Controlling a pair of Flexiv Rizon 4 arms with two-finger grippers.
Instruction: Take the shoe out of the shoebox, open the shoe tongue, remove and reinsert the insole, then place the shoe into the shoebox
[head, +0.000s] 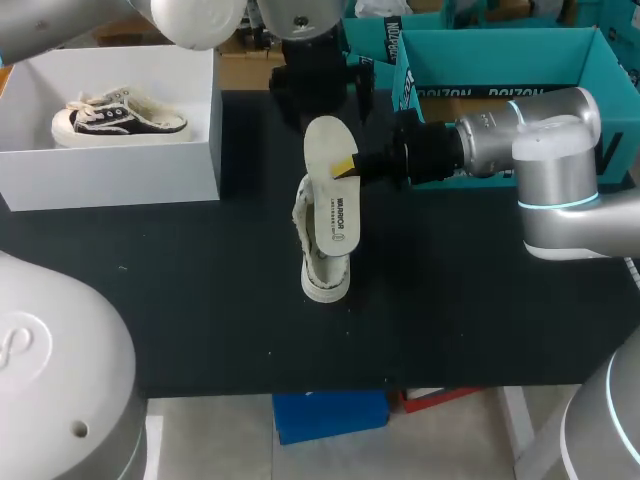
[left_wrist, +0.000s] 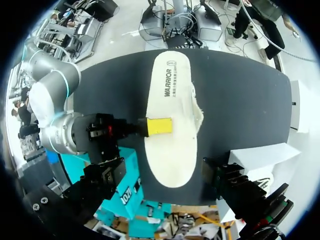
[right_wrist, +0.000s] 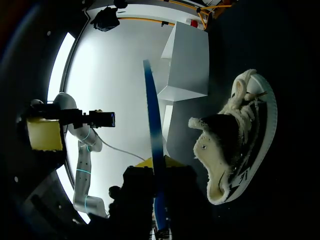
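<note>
A cream insole (head: 333, 195) hangs above the table, pinched at one long edge by my right gripper (head: 347, 166), which is shut on it. Under it a black and cream shoe (head: 325, 262) stands upright on the black table. In the right wrist view the insole (right_wrist: 154, 145) shows edge-on with a blue underside, held in the gripper (right_wrist: 156, 167), and the shoe (right_wrist: 235, 145) lies beside it. My left gripper (head: 318, 92) hangs open behind and above the insole (left_wrist: 170, 115), its dark fingers (left_wrist: 100, 182) spread wide on either side of the insole's end, touching nothing.
A white shoebox (head: 190, 165) stands at the back left with a second shoe (head: 120, 117) inside. Teal boxes (head: 500, 60) sit at the back right, behind my right arm (head: 540, 145).
</note>
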